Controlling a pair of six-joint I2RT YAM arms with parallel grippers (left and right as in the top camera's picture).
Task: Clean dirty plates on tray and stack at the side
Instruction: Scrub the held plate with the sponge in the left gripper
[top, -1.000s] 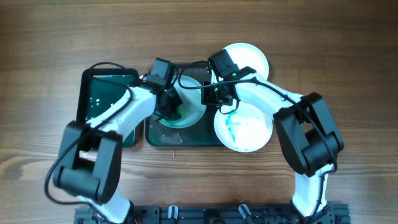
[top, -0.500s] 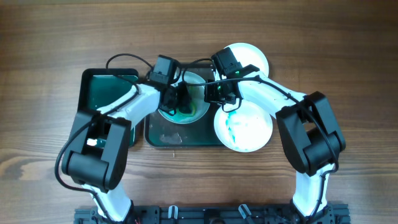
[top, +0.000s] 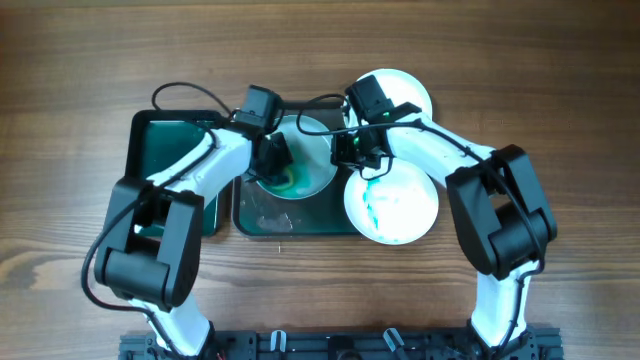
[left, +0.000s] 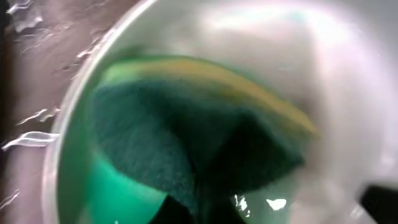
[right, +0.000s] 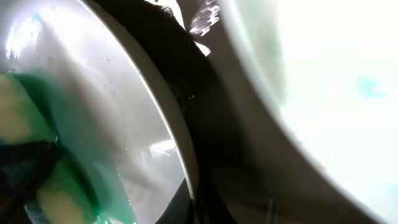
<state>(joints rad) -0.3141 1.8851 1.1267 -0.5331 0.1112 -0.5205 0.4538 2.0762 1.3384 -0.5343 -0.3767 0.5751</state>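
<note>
Presses green-yellow sponge (left: 174, 143), clenched in left jaws, into teal-smeared round white plate (top: 316, 163) on dark grey-green rectangular tray (top: 305, 222); right jaws are shut.

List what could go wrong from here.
The sponge in the left hand is soaked green, so it may smear the plate rather than clean it.
The tray looks wet; the plate could slide under scrubbing.
The right hand sits close to the streaked plate and may knock it.
</note>
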